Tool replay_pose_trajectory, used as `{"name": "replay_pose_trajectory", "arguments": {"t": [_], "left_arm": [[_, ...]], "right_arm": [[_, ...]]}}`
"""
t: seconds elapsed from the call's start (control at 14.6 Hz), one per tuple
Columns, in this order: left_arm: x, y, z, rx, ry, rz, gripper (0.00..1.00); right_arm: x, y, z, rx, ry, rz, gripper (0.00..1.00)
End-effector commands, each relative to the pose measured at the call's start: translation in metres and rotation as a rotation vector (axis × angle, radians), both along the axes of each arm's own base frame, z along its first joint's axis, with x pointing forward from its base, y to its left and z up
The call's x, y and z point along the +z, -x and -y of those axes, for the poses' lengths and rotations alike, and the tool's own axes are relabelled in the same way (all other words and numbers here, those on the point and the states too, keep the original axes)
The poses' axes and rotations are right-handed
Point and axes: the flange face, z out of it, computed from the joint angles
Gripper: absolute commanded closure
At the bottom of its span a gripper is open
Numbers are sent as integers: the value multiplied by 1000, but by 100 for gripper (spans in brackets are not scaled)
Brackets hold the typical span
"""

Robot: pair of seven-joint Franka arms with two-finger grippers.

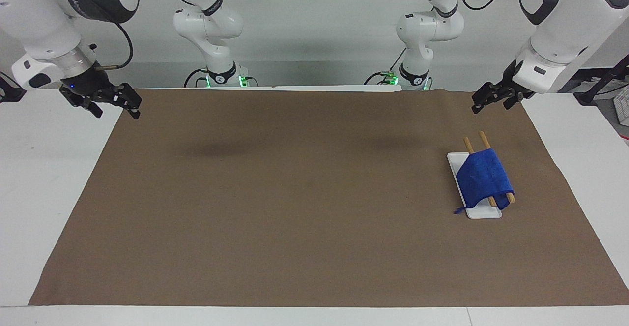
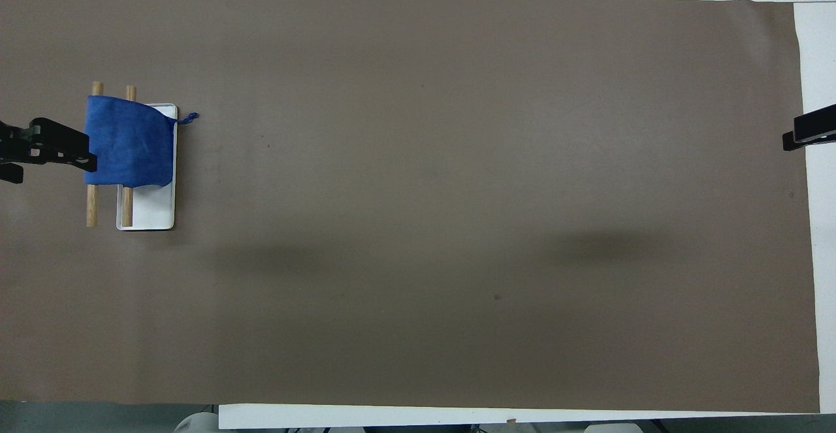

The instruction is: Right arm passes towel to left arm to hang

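Note:
The blue towel (image 1: pixel 484 178) hangs draped over the two wooden bars of a small rack (image 1: pixel 484 139), which stands on a white base (image 1: pixel 484 213) toward the left arm's end of the table. It also shows in the overhead view (image 2: pixel 127 140), its corner loop lying on the mat. My left gripper (image 1: pixel 490 105) is open and empty, raised in the air over the mat's edge beside the rack, apart from the towel; in the overhead view (image 2: pixel 55 152) it overlaps the towel's edge. My right gripper (image 1: pixel 115 105) is open and empty, held up over the mat's corner at the right arm's end (image 2: pixel 810 131).
A large brown mat (image 1: pixel 304 193) covers most of the white table (image 1: pixel 44 168). Two more white arms (image 1: pixel 211 26) stand at the robots' edge of the table, off the mat.

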Motion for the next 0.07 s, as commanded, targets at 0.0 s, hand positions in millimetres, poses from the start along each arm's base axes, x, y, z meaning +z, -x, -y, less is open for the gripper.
{"name": "replay_pose_trajectory", "arguments": {"t": [0.0], "left_arm": [[1, 9, 2, -39, -21, -1, 0]], "right_arm": [[1, 8, 1, 18, 8, 2, 0]]}}
